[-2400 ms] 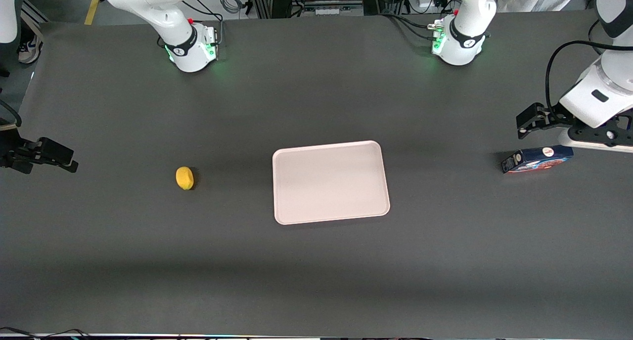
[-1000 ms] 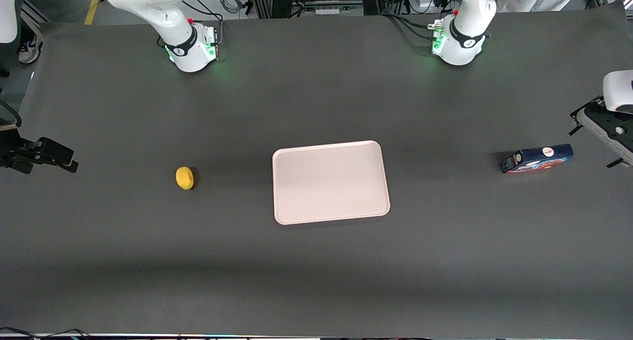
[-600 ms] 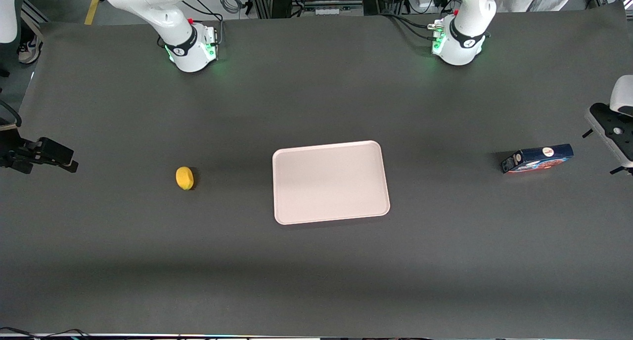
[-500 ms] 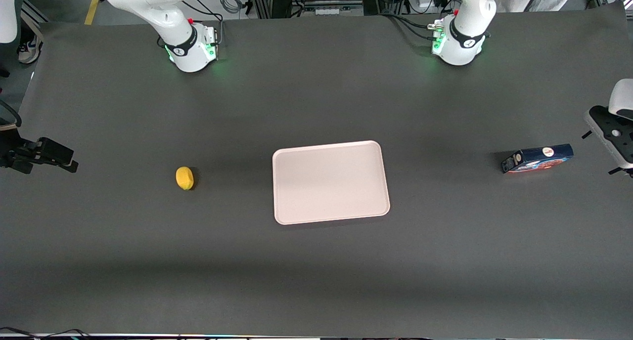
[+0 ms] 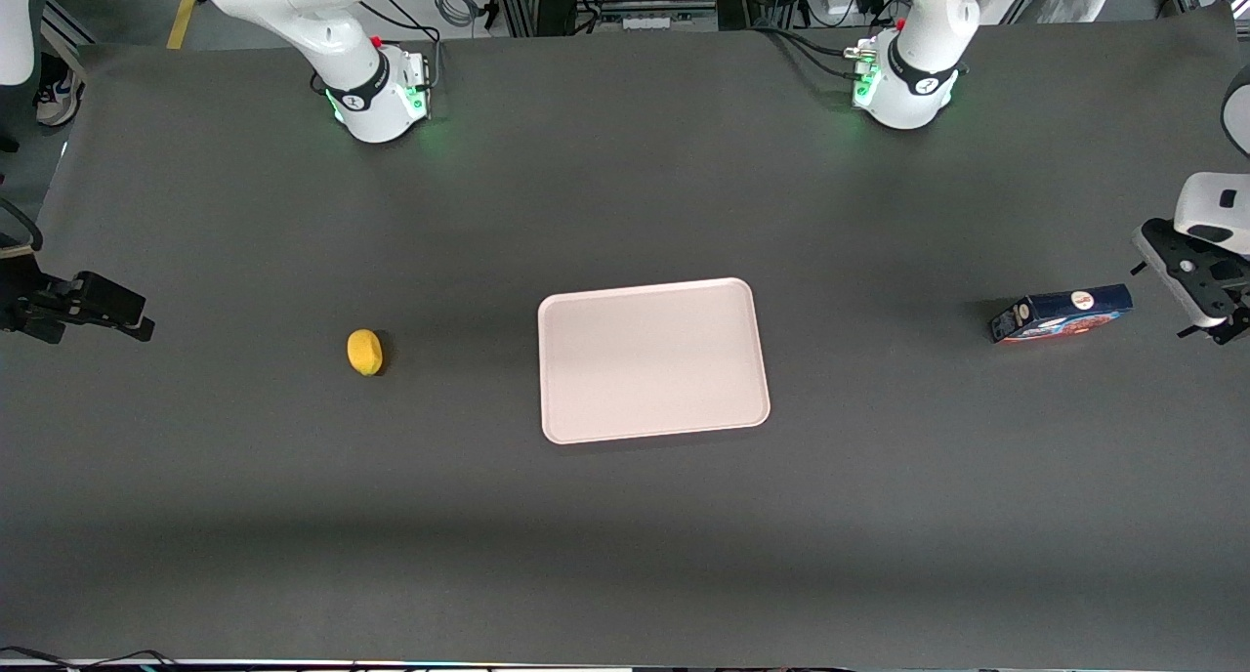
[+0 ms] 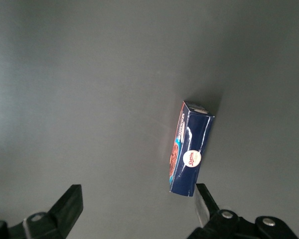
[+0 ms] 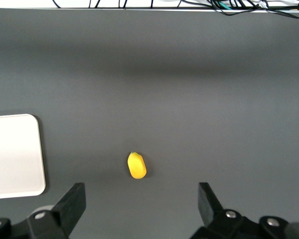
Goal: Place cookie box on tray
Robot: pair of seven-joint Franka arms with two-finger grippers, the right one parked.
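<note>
The cookie box (image 5: 1062,313) is a narrow navy box with red-orange print and a white round logo. It lies on the table toward the working arm's end, well away from the tray (image 5: 652,359). The tray is pale pink-white and has nothing on it. My left gripper (image 5: 1193,283) hovers above the table just beside the box's end, farther out toward the table's end. In the left wrist view the gripper (image 6: 138,201) is open and empty. The box (image 6: 191,152) lies ahead of it, with its near end close to one fingertip (image 6: 203,196).
A small yellow lemon-like lump (image 5: 363,351) lies on the table toward the parked arm's end, about level with the tray. It also shows in the right wrist view (image 7: 136,165), with a corner of the tray (image 7: 15,154) beside it. The two arm bases stand along the table's back edge.
My left gripper has shifted and turned at the working arm's end of the table, first sliding outward and then coming back close to the cookie box. The box, tray and lump have not moved.
</note>
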